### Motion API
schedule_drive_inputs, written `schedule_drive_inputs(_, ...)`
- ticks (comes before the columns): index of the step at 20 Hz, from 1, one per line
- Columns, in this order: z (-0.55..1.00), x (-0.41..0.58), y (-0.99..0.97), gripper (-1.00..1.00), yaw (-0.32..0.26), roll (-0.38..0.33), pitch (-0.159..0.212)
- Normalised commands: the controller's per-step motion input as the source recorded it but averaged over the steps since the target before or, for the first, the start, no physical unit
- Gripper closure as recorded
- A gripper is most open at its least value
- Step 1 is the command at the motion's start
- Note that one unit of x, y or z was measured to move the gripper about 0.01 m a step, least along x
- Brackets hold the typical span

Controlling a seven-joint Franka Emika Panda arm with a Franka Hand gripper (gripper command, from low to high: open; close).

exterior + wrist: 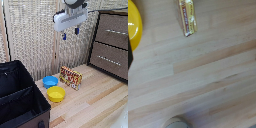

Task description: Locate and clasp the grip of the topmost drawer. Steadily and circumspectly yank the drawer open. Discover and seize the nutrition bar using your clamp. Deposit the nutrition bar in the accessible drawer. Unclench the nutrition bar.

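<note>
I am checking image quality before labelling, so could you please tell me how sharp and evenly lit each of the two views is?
Exterior view: soft and low in detail, evenly lit, faint shadows beside the nutrition bar and bowls; the clamp is hazy. Wrist view: blurred throughout, print on the nutrition bar unreadable, mild glare on the yellow bowl, the wooden table evenly bright.

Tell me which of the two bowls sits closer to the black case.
The yellow bowl: it sits right by the black case, while the blue bowl lies farther back, nearer the screen.
</note>
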Motion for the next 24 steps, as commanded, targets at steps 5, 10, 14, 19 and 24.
schedule_drive_inputs(5, 0.0, 0.025, -0.14, -1.0, 0.076, -0.375, 0.0)
schedule_drive_inputs(10, 0.0, 0.098, -0.14, -1.0, 0.057, -0.375, 0.0)
schedule_drive_inputs(14, 0.01, 0.129, -0.12, -1.0, 0.05, -0.375, 0.0)
schedule_drive_inputs(19, 0.02, 0.141, -0.09, -1.0, 0.044, -0.375, 0.0)
schedule_drive_inputs(24, 0.12, 0.135, -0.03, -1.0, 0.011, -0.372, 0.0)
